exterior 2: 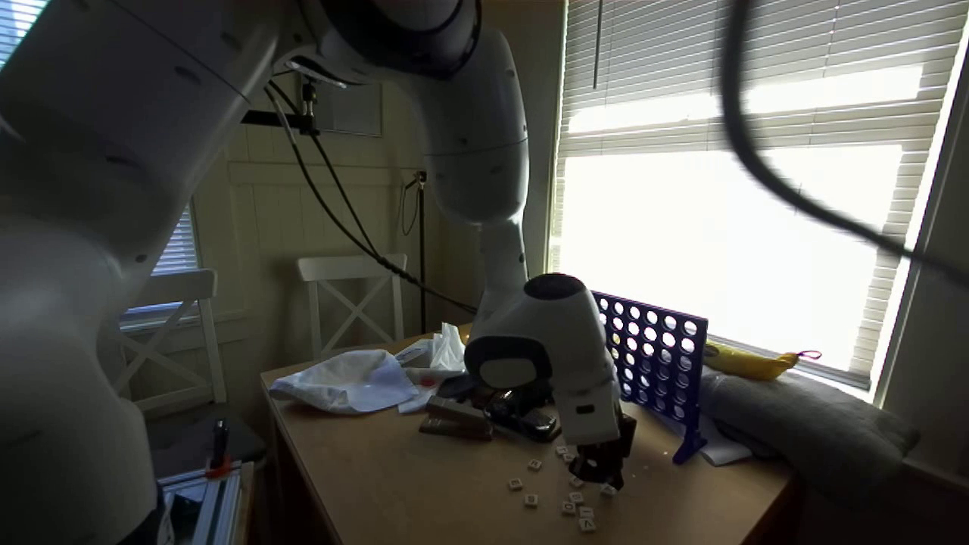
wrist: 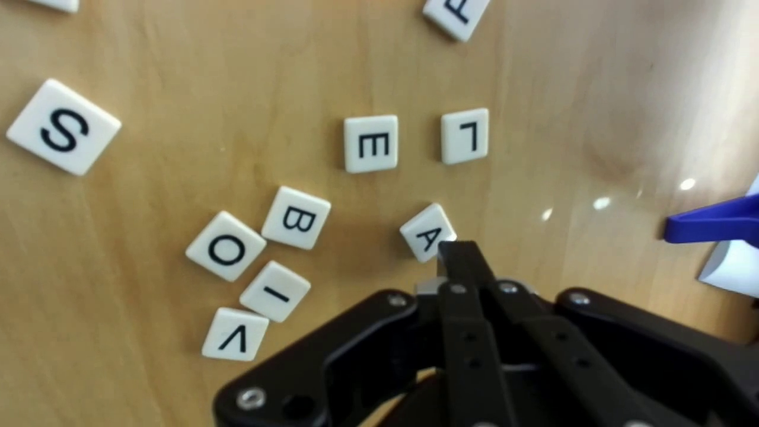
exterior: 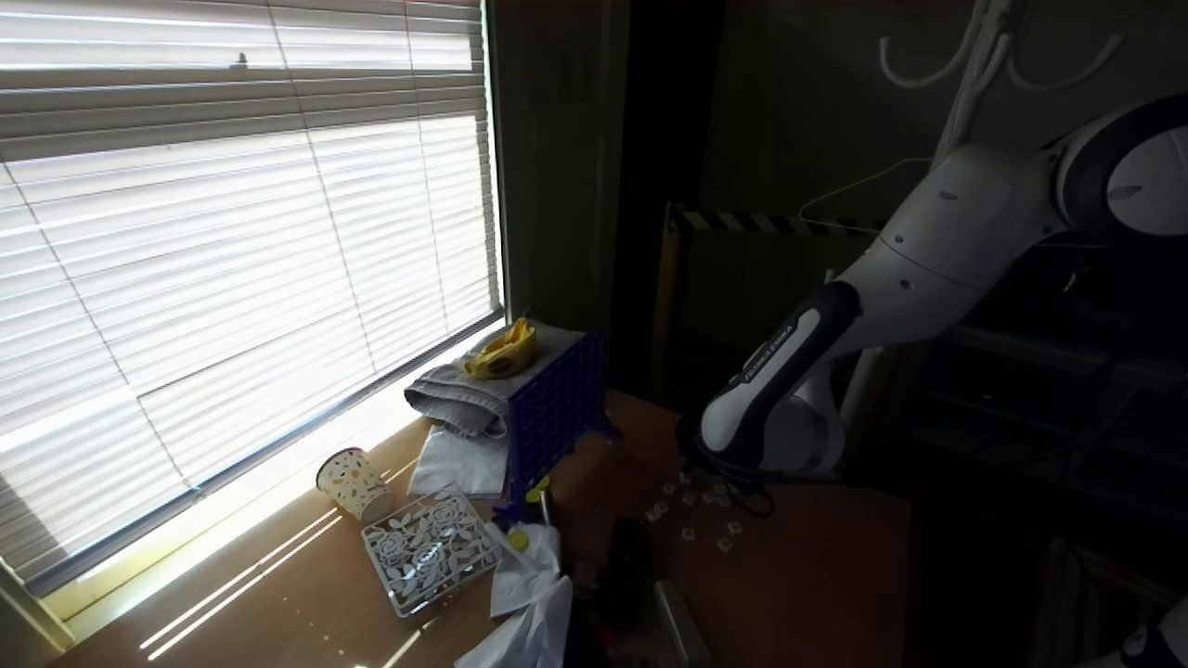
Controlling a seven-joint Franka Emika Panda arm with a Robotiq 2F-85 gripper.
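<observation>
My gripper (wrist: 465,255) is shut in the wrist view, its dark fingers together with nothing visible between them. The fingertips overlap the edge of a white A tile (wrist: 424,232); I cannot tell whether they touch it. An E tile (wrist: 371,144) and an L tile (wrist: 465,136) lie beyond. B (wrist: 296,218), O (wrist: 226,246), I (wrist: 275,291) and V (wrist: 235,334) tiles form a cluster to the left. An S tile (wrist: 63,127) lies farther left. In an exterior view the gripper (exterior 2: 606,465) is low over the scattered tiles on the wooden table (exterior 2: 424,484).
A blue upright grid rack (exterior 2: 658,356) stands beside the gripper; its foot (wrist: 711,219) shows in the wrist view. Grey cloth with a yellow pouch (exterior: 503,351) lies behind it. A speckled cup (exterior: 355,484), a lattice holder (exterior: 432,547) and dark objects (exterior 2: 522,412) are also on the table.
</observation>
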